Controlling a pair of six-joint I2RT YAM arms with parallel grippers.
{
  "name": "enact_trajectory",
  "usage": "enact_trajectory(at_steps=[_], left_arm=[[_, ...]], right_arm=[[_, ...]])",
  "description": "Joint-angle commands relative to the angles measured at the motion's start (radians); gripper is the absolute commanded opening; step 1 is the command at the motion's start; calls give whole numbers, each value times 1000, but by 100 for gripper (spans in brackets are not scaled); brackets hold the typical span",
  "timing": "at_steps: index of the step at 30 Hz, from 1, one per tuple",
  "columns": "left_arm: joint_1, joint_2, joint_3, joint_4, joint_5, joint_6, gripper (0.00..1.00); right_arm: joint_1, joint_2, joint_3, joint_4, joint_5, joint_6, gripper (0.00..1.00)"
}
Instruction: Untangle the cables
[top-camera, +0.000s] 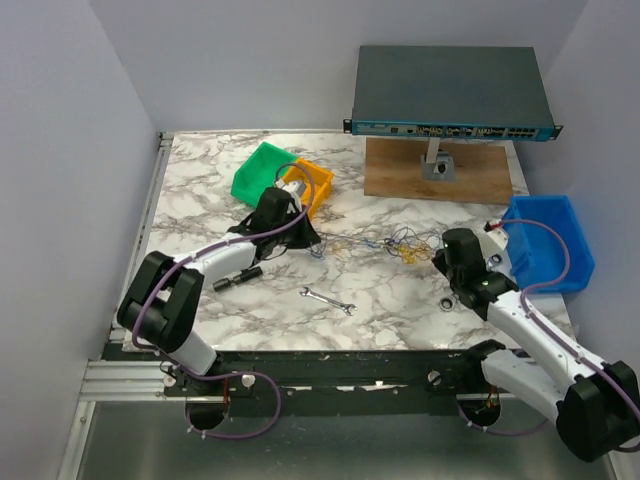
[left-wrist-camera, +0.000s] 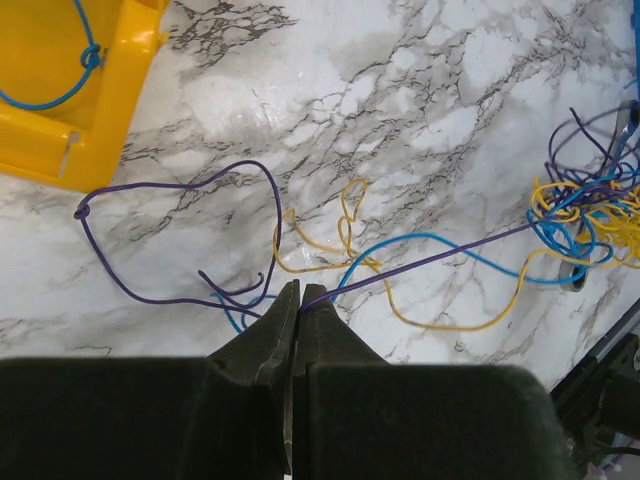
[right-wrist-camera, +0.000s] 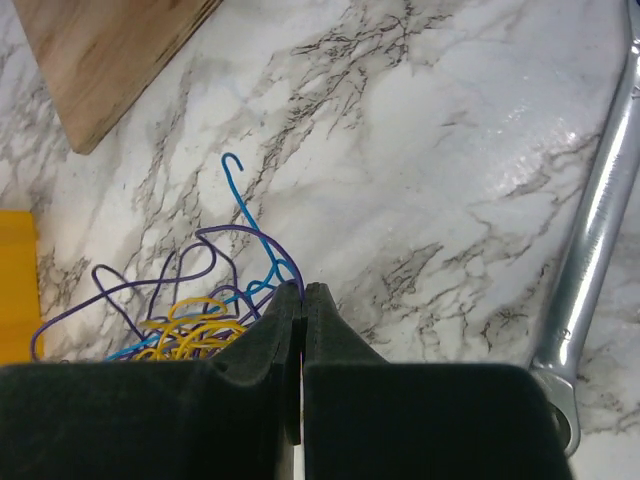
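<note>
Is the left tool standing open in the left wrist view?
No, the left tool is shut, and its jaws pinch a thin purple cable that runs off toward the tangle.

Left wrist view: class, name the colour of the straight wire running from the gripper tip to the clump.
Purple wire, clearest in left wrist view.

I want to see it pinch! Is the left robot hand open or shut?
Shut. The left gripper has its fingers pressed together in its wrist view, pinching a purple wire of the cables at the tips.
</note>
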Motion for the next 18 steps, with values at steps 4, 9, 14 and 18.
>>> enact_trajectory(at_steps=[4,9,14,18], left_arm=[[67,-93,-60,48,-22,-1,0],[-81,-110,-8,37,-58,117,46],[-172,-134,-8,67,-85,176,71],[-254,-111,6,104,-30,212,73]], right_arm=[[-14,-136,-67,59,-221,-133,1],[-14,-44,-69,225,-644,-217,1],[-14,52,-50,260,-710,-204,1],[-14,43,-78,259,-638,-183,1]])
